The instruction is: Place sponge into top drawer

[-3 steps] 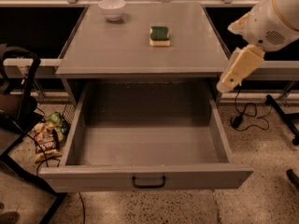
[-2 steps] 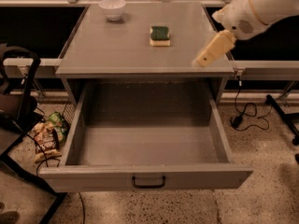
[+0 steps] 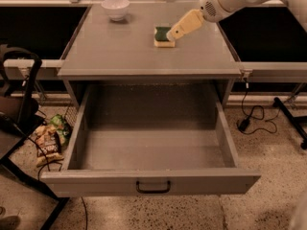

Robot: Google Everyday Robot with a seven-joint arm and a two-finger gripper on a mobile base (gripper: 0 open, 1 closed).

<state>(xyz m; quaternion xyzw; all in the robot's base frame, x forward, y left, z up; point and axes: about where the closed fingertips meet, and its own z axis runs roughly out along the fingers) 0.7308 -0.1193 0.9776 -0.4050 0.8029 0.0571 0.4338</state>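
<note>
**Operator:** Where is the sponge?

**Spotter:** The small pale-yellow foam sponge (image 3: 162, 38) lies dark green face up on the grey counter (image 3: 144, 56), directly under the tip of your tool (image 3: 171, 33). The tool slants down from the upper right, and its tip is still well above the sponge, not yet placed for a grasp.

**Operator:** Is it gripped?

**Spotter:** I cannot tell whether your tool is spread or pinching.

**Operator:** And the drawer?

**Spotter:** The wide shallow grey top drawer (image 3: 96, 182), with its black bar handle (image 3: 153, 187), stands pulled out below and nearer than your tool. That should let you lower the sponge straight in. The white bowl (image 3: 115, 7), left of the tool, is well apart.
</note>
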